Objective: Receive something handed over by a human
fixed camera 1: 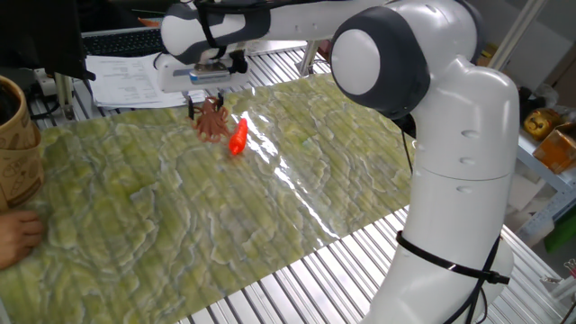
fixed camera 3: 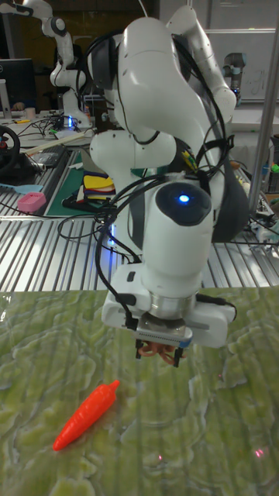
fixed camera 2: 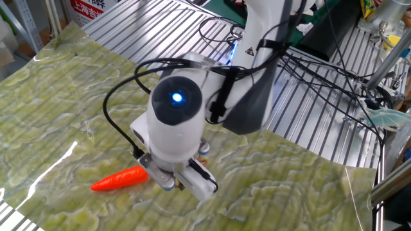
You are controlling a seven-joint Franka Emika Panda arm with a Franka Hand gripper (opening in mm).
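My gripper (fixed camera 1: 205,95) hangs low over the far part of the green mat (fixed camera 1: 180,207), fingers pointing down. In one fixed view the fingers are closed, still wide apart, on the top of the octopus toy (fixed camera 1: 212,121); its thin legs dangle below the fingers, though I cannot tell whether they touch the mat. In the tall fixed view only a bit of the reddish-brown toy (fixed camera 3: 162,353) shows between the dark fingers under my gripper (fixed camera 3: 160,353). In the other fixed view my wrist body hides the toy almost entirely, and my gripper (fixed camera 2: 179,184) shows only at its lower edge.

The orange carrot (fixed camera 1: 238,137) lies flat on the mat just to the right of the toy, apart from it. In the tall fixed view the carrot (fixed camera 3: 85,415) lies nearer the camera and to the left of my gripper, not touching.

The person's hand (fixed camera 1: 18,236) rests at the left edge of the mat, well apart from my gripper. A wooden cup (fixed camera 1: 18,139) stands at the left edge, beyond the hand.
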